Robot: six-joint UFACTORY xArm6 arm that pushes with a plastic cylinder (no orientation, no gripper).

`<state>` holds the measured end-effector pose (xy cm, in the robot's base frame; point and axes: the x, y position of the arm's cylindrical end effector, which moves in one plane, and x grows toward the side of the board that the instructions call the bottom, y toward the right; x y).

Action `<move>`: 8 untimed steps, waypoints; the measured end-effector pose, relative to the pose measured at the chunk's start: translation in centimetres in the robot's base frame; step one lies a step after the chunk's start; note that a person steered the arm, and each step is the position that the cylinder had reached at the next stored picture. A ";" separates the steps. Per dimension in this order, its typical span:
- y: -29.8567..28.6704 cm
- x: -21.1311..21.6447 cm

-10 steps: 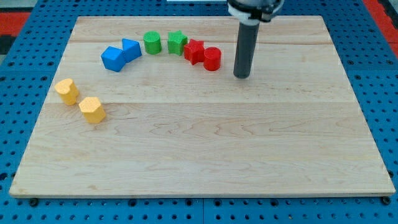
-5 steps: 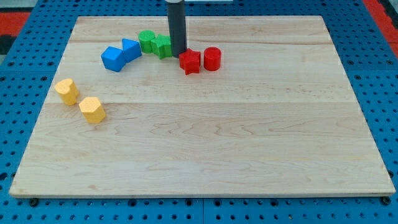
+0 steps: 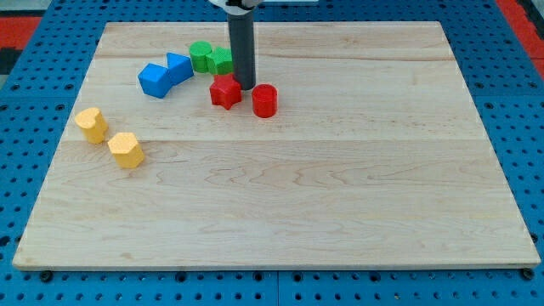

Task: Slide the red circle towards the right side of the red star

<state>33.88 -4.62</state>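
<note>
Fingerless, my tip (image 3: 245, 87) grips nothing, between red star (image 3: 225, 91) and red circle (image 3: 264, 100)

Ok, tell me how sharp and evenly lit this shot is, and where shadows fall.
Camera view: even, soft lighting with no glare on the wooden board; the red star, red circle and my tip are sharp, casting only faint shadows at their bases; the rod's top is cropped by the view's top.

Red star (image 3: 224, 91) and red circle (image 3: 264, 100) shifted toward the view's bottom-left.
</note>
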 end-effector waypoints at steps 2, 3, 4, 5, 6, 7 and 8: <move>-1.9 2.9; -3.1 4.0; -2.0 1.9; -2.6 0.5; -7.0 1.7; -7.9 2.6; -7.4 2.1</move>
<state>35.98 -12.06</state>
